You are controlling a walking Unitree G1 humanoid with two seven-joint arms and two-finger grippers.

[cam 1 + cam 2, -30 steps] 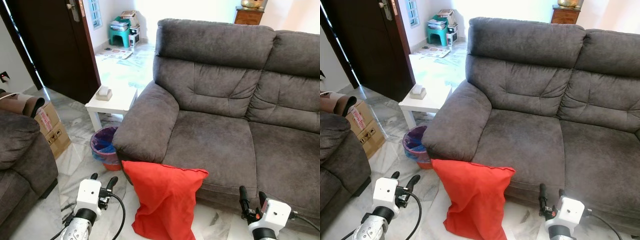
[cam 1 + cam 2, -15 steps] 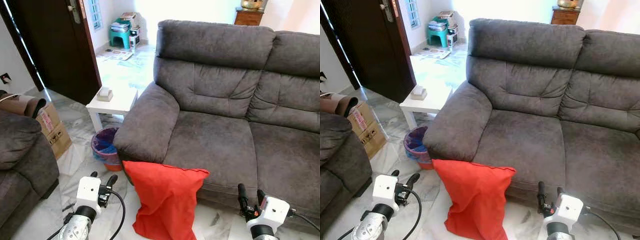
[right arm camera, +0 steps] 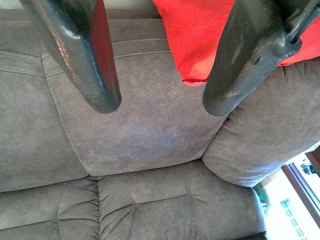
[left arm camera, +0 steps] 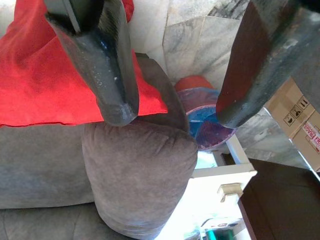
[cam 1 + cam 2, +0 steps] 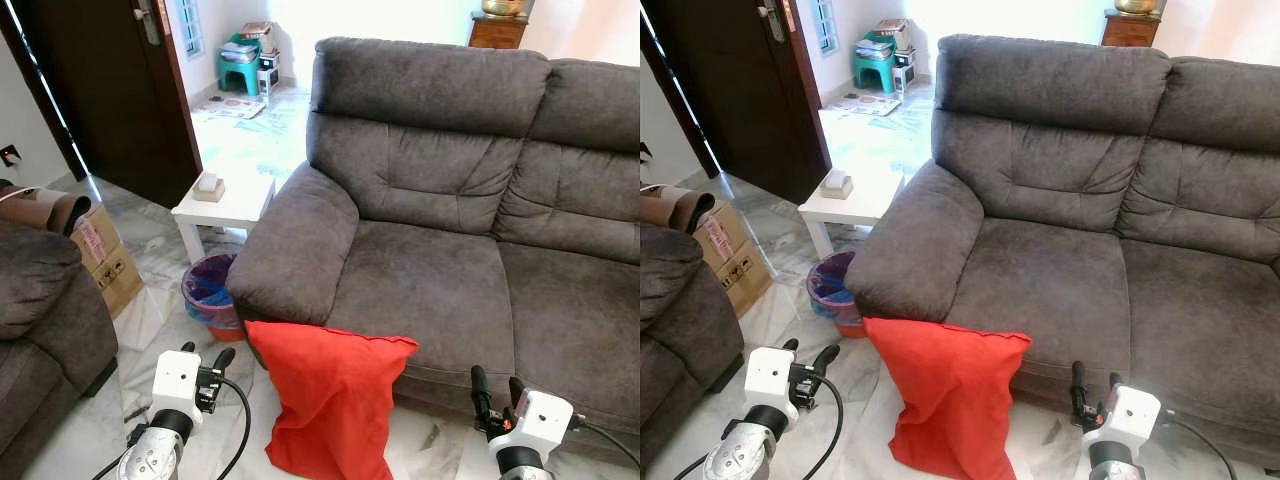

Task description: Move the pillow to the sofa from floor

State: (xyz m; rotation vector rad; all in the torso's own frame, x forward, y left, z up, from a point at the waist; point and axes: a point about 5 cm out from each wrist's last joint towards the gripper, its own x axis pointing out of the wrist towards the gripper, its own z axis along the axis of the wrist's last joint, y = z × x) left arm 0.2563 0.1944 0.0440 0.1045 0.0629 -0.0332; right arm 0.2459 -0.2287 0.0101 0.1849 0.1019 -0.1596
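Two grippers hang low before us, one to each side of the red pillow (image 5: 330,400), and neither has hold of anything. Our left gripper (image 5: 203,357) sits just off the pillow's left edge, over the marble floor (image 5: 150,300), its two black fingers parted with nothing between them. Our right gripper (image 5: 496,390) is near the foot of the grey sofa (image 5: 450,220) on the pillow's other side, its fingers likewise spread and empty.

The pillow stands on the floor, propped upright against the sofa's front, its top edge leaning on the seat just below the left armrest (image 5: 295,240). We judge it stands that way only because the sofa backs it; left alone it would likely slump.

We read the flanking pose as a setup for a two-sided pinch, since a soft, broad cushion is easier to lift from both edges than from one. The seat cushion (image 5: 420,280) directly above is bare, so the lift looks short.

Beside the armrest stand a small wastebasket (image 5: 207,292) with a purple liner and a white side table (image 5: 225,205) carrying a tissue box (image 5: 208,186); our left arm should keep away from both.
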